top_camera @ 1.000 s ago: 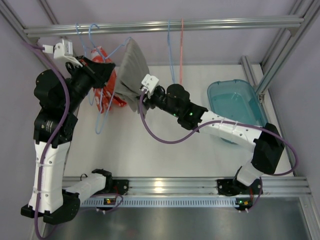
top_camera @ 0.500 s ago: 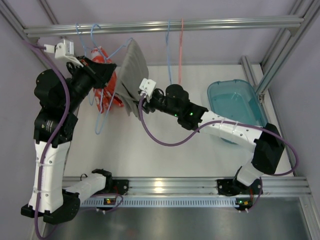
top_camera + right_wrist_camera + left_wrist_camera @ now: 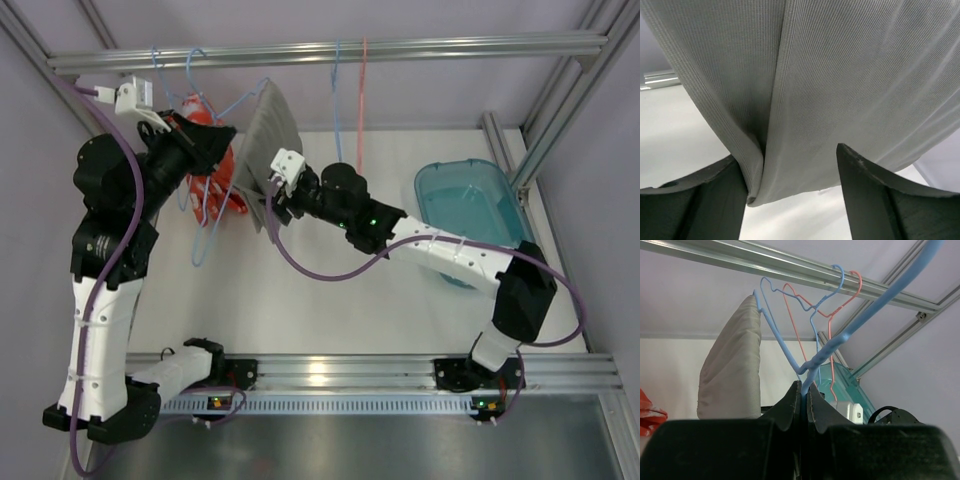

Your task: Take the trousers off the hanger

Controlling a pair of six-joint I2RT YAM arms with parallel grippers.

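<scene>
No legible text or markings

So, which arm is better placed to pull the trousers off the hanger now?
Right. The right hand is open around the hanging fold of the grey trousers, ready to grip. The left hand is shut on the blue hanger.

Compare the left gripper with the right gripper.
The left gripper is shut on the blue hanger; the right gripper is open, grey trousers hanging between its fingers. The left gripper works on the hanger, the right gripper at the trousers' lower edge. Both have black fingers.
</scene>
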